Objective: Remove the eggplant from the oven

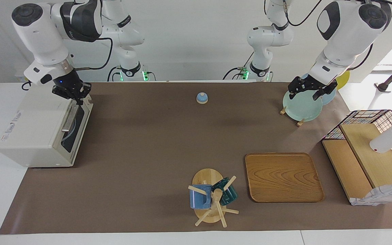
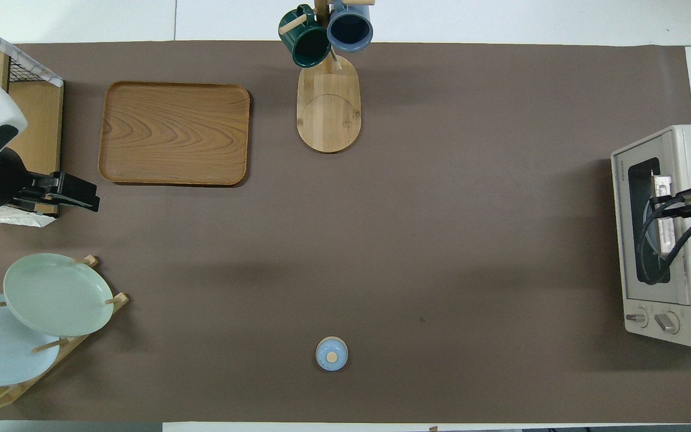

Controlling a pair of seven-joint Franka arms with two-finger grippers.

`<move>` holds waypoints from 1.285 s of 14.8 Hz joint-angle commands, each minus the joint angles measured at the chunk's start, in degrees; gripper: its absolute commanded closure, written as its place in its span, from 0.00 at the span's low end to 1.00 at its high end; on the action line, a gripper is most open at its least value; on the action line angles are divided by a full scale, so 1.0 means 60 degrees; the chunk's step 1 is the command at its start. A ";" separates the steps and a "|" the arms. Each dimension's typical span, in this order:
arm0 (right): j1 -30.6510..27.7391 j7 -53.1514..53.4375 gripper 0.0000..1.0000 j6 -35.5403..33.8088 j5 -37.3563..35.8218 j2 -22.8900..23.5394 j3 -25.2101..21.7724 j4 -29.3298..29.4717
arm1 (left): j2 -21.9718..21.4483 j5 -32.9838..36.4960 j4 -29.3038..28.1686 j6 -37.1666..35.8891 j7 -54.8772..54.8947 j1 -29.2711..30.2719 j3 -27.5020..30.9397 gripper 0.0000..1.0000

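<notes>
The oven (image 1: pixel 37 131) sits at the right arm's end of the tabletop (image 1: pixel 148 143), with its dark glass door shut. The eggplant cannot be seen, so I cannot tell where it is. The right claw (image 1: pixel 75 97) hangs over the oven's top front edge, by the door handle (image 1: pixel 69 117); it is shut. The left arm waits, its left claw (image 1: pixel 307 92) wide and holding nothing, over the green plate (image 1: pixel 299 108) in the rack.

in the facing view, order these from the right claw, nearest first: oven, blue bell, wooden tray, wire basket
From the right claw:
1. Oven, right beneath it.
2. Blue bell, mid-table near the robots.
3. Wooden tray, toward the left arm's end.
4. Wire basket, at the left arm's end.
</notes>
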 commanded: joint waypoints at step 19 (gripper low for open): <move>-0.0555 0.0741 1.00 0.2779 -0.1791 0.0573 0.0064 -0.2048 | -0.0209 -0.0094 -0.0203 0.0495 -0.0073 0.0235 -0.0012 0.00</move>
